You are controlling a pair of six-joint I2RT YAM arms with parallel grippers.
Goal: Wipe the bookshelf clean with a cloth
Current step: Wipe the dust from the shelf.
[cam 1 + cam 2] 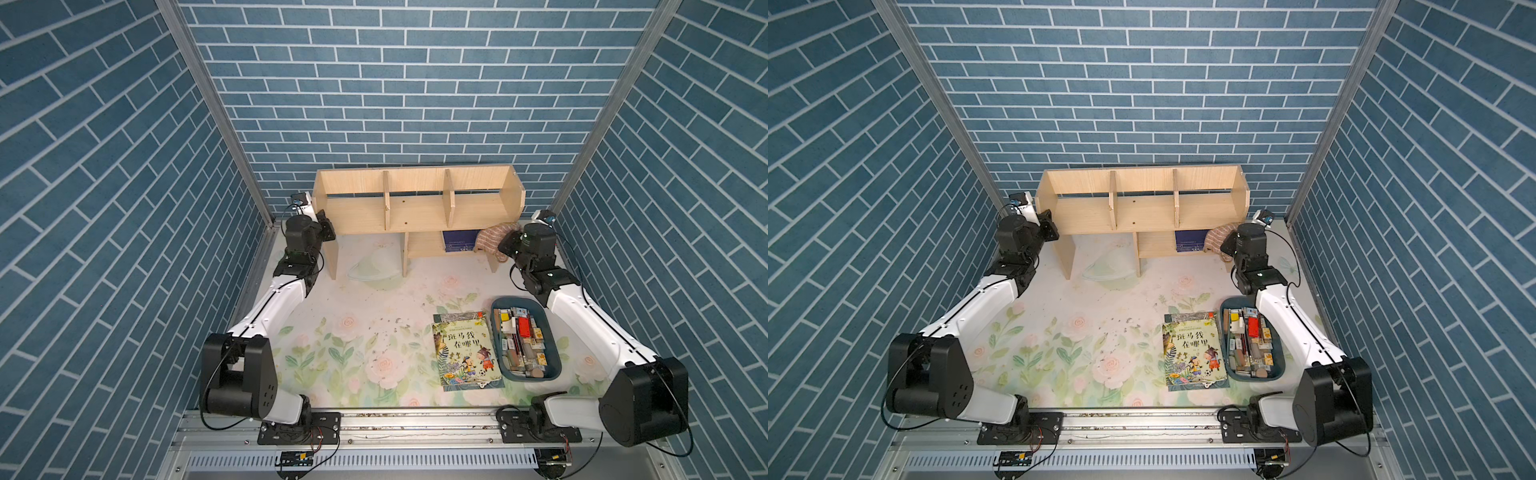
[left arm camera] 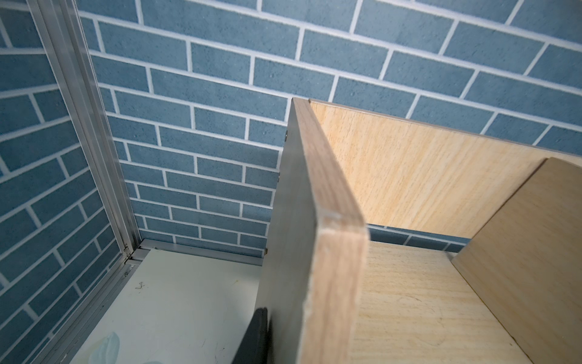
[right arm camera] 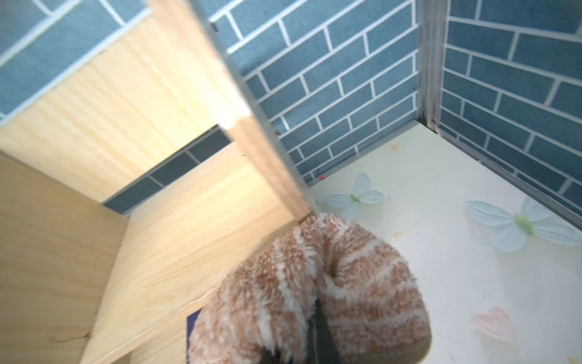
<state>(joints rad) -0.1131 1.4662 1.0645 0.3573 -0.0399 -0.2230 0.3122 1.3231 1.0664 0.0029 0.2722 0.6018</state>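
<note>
The bookshelf point(image 1: 415, 212) stands against the back wall. The cloth point(image 1: 492, 237) is bunched at its right end, under the top board. My right gripper point(image 1: 508, 244) is closed tight on the cloth. Only the right wrist view shows the fleecy striped pile point(image 3: 315, 277) folded around my dark fingers point(image 3: 319, 327), with its top touching the lower front corner of the shelf's right end panel.

My left gripper point(image 1: 326, 226) is at the shelf's left end, set narrowly astride that end panel and pinching it. The left wrist view shows one dark finger point(image 2: 253, 337) flat against the panel's outer face. The other finger is hidden behind the board.

Both top views let me count the shelf: three upper compartments, two upright dividers and one small lower shelf. A dark blue book point(image 1: 459, 240) lies flat on that lower shelf, just beside the cloth.

Only the top views show what lies in front of the bookshelf. One picture book point(image 1: 467, 351) lies flat there on top of another book, with one blue tray point(image 1: 517, 299) of small items touching its right side. Dark specks point(image 1: 390, 328) are scattered on the mat to the left of the picture book.
</note>
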